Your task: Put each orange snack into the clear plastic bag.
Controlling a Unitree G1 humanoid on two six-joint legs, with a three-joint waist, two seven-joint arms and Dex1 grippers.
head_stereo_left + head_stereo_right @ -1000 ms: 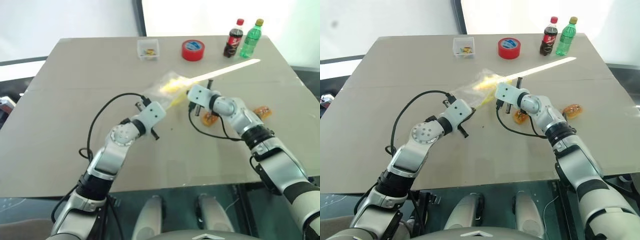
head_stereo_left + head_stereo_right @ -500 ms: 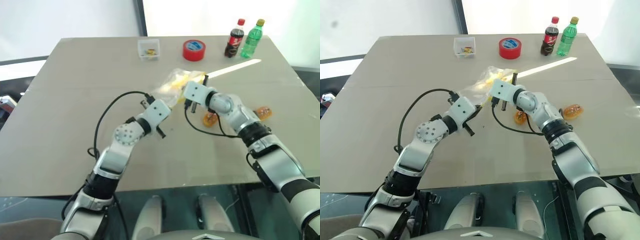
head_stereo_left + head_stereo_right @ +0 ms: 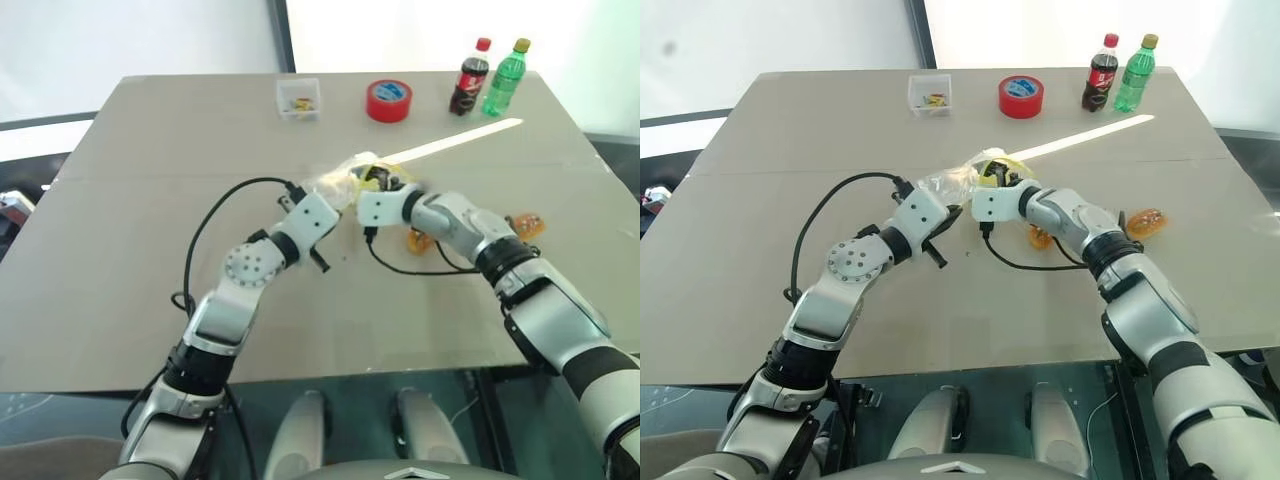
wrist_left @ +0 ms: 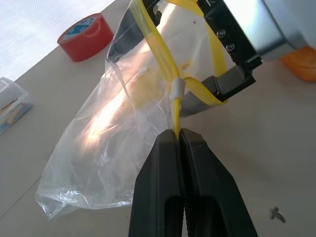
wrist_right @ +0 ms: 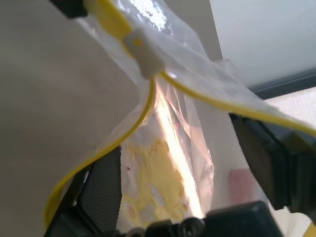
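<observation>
The left end effector (image 4: 178, 140) pinches the yellow strip of the clear plastic bag (image 4: 123, 128) above the worktop (image 3: 150, 230). The right end effector (image 3: 1002, 176) spreads wide inside its mouth. Both orange snacks (image 3: 1143, 222) lie at four o'clock from the bag, nearer the right arm.

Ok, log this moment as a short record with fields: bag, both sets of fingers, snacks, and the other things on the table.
bag: clear plastic bag held above the table, mouth spread open
left gripper: fingers shut on the bag's yellow strip
right gripper: fingers spread open inside the bag's mouth
snacks: two orange snacks on the table, outside the bag
far edge: small clear box, red tape roll, cola bottle, green bottle
</observation>
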